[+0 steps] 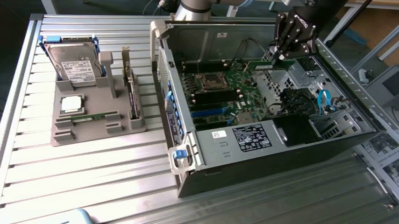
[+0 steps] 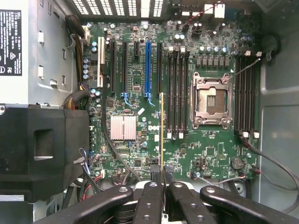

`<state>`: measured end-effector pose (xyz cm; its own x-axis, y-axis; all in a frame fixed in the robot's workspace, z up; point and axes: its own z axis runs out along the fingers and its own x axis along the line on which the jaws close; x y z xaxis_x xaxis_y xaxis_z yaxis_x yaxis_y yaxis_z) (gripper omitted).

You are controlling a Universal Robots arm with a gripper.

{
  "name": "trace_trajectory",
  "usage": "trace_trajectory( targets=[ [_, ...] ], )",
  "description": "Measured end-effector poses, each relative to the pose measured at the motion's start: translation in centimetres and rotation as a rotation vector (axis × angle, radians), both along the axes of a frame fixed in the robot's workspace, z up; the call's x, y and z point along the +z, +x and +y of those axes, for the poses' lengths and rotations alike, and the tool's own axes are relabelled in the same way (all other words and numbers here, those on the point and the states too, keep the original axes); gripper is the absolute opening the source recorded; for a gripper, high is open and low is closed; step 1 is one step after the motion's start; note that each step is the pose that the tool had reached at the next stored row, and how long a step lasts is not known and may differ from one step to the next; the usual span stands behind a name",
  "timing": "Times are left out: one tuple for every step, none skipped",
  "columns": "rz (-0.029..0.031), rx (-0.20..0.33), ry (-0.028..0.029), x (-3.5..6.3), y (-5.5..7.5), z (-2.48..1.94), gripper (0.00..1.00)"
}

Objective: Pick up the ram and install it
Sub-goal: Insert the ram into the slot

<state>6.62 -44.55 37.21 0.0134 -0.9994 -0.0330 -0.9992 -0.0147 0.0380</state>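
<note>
One green ram stick [image 1: 269, 65] is what we're watching, pinched along one edge in the gripper [image 1: 279, 57], whose jaws are drawn in narrow around it. It hangs inside the open computer case [image 1: 249, 140], above the motherboard [image 2: 135, 154], not yet seated. From the wrist we see it edge-on as a thin line, near the black memory slots [image 2: 177, 88] beside the processor socket [image 2: 212, 100], but we judge it isn't lined up over one. That's the danger: if it comes down off-line or tilted, its edge hits a slot wall or small board parts. A reversed notch or closed latches would block it too, and pushing could make it slip in the grip. Well apart, a look-alike stick [image 1: 93, 115] lies in the grey fixture [image 1: 93, 137].
</note>
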Motion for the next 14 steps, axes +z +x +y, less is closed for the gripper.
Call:
trace_trajectory(
  targets=[
    [0.0000,0.000,0.0000,-0.02,0.00,0.00,0.12],
    [0.0000,0.000,0.0000,-0.04,0.00,0.00,0.12],
    [0.0000,0.000,0.0000,-0.06,0.00,0.00,0.12],
    [0.0000,0.000,0.0001,-0.09,0.00,0.00,0.12],
    [0.0000,0.000,0.0000,-0.11,0.00,0.00,0.12],
    [0.0000,0.000,0.0001,-0.13,0.00,0.00,0.12],
    [0.0000,0.000,0.0000,-0.15,0.00,0.00,0.12],
    [0.0000,0.000,0.0000,-0.17,0.00,0.00,0.12],
    [0.0000,0.000,0.0000,-0.19,0.00,0.00,0.12],
    [0.0000,0.000,0.0000,-0.20,0.00,0.00,0.12],
    [0.0000,0.000,0.0000,-0.22,0.00,0.00,0.12],
    [0.0000,0.000,0.0000,-0.24,0.00,0.00,0.12],
    [0.0000,0.000,0.0000,-0.27,0.00,0.00,0.12],
    [0.0000,0.000,0.0001,-0.31,0.00,0.00,0.12]
  ],
)
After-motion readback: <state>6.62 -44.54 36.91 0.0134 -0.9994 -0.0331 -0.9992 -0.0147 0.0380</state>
